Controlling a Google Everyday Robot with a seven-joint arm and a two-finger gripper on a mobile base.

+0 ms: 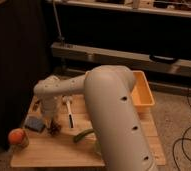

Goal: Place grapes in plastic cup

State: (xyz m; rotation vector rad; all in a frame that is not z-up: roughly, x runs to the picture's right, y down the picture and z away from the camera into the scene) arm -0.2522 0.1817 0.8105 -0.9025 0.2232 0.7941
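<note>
The grapes are a small dark bunch on the wooden table, left of centre. My gripper hangs from the white arm's wrist straight down onto the bunch and is shut on it. The bunch rests on the tabletop. To the right, the light-green plastic cup shows only as a green rim, mostly hidden behind my big white arm.
An orange round fruit sits at the table's left front corner, with a blue block just behind it. A white stick-like item lies mid-table. A yellow-orange bin stands at the right rear. Dark shelving lies beyond.
</note>
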